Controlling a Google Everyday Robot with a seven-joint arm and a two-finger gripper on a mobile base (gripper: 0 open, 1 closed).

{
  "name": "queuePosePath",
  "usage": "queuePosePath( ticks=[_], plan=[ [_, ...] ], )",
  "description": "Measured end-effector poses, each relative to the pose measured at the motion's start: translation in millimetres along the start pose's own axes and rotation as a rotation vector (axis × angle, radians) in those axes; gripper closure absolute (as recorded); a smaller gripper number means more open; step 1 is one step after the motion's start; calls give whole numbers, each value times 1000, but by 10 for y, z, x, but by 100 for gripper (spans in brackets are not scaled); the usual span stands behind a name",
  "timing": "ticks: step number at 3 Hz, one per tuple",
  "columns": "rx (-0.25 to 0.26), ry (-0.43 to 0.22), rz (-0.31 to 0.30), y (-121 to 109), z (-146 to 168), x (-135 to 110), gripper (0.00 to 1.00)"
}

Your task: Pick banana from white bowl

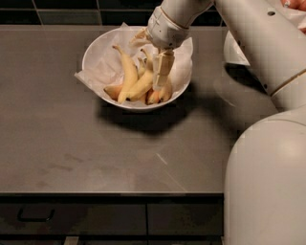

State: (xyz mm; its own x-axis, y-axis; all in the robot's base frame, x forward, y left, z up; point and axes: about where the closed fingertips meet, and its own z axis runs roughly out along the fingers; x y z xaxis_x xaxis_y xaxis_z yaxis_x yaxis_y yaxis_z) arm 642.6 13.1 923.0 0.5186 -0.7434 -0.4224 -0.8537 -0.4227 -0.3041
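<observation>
The white bowl [95,52], lined with crumpled white paper, stands at the back middle of the dark countertop. Several yellow bananas lie in it. A long plain yellow banana [128,72] leans upright in the middle, and another [139,87] lies slanted beside it. Orange-tinted pieces [113,91] lie at the bottom. My gripper [161,72] reaches down into the right half of the bowl from the wrist above. It sits right against the bananas and hides part of them.
A second white bowl [232,48] with red fruit [292,4] stands at the back right, mostly hidden by my arm [258,43]. My white base [267,182] fills the right front. The counter's front edge [110,194] has drawers below.
</observation>
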Motion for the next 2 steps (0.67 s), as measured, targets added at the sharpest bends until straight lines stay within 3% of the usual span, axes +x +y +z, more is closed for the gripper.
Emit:
queuePosePath(
  ticks=[2],
  plan=[
    [-4, -9, 12, 60, 125, 98, 14]
  ],
)
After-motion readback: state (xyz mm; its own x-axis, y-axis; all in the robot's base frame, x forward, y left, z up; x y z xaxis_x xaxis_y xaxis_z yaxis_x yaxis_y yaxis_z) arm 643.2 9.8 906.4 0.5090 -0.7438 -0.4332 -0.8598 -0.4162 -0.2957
